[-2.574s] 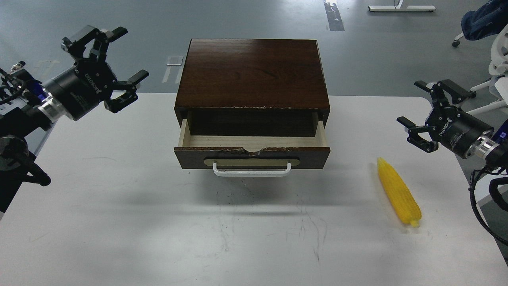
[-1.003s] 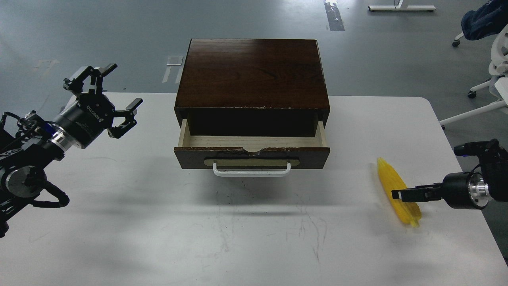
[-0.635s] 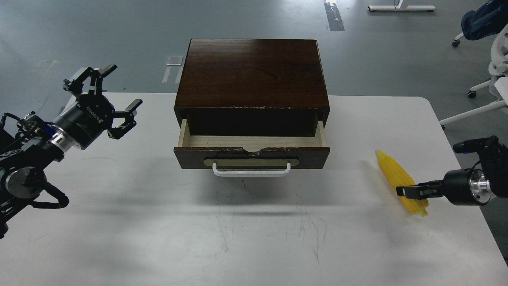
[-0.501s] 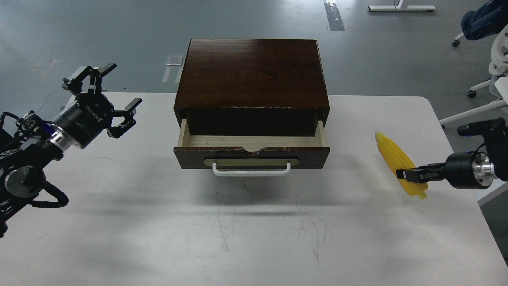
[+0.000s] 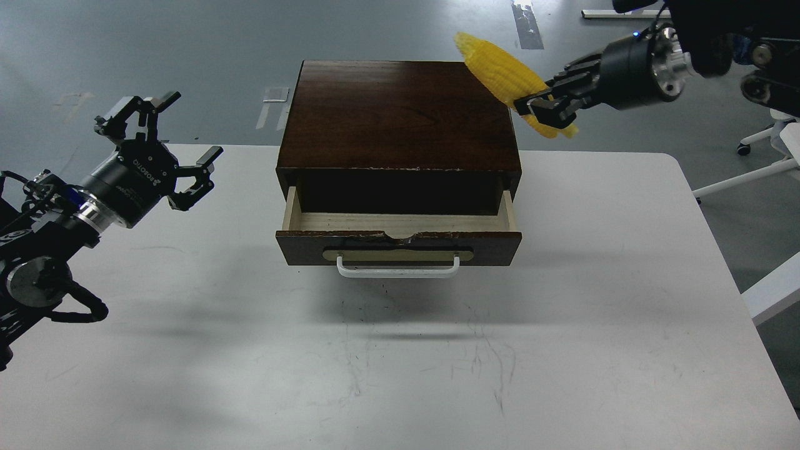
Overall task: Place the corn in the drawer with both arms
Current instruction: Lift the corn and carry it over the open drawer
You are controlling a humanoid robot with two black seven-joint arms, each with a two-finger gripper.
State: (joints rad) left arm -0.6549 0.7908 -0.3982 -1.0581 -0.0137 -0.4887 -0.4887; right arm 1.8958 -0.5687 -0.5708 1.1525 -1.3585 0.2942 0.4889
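Note:
The yellow corn (image 5: 500, 72) is in the air, tilted, above the back right corner of the dark brown wooden box (image 5: 398, 115). My right gripper (image 5: 542, 107) is shut on the corn near its thick end and comes in from the upper right. The drawer (image 5: 399, 224) is pulled partly open at the box's front; its pale wood inside shows nothing in it, and its white bar handle (image 5: 397, 270) faces me. My left gripper (image 5: 164, 145) is open and empty, raised above the table's left side, apart from the box.
The white table (image 5: 400, 350) carries the box at its middle back. An office chair (image 5: 778, 94) stands on the grey floor beyond the table's right edge. Scuff marks mark the table in front of the drawer.
My right gripper closed on the corn where it lay on the table's right side and lifted it up and left to above the box's right rear corner. The left arm came down a little and shifted slightly sideways.

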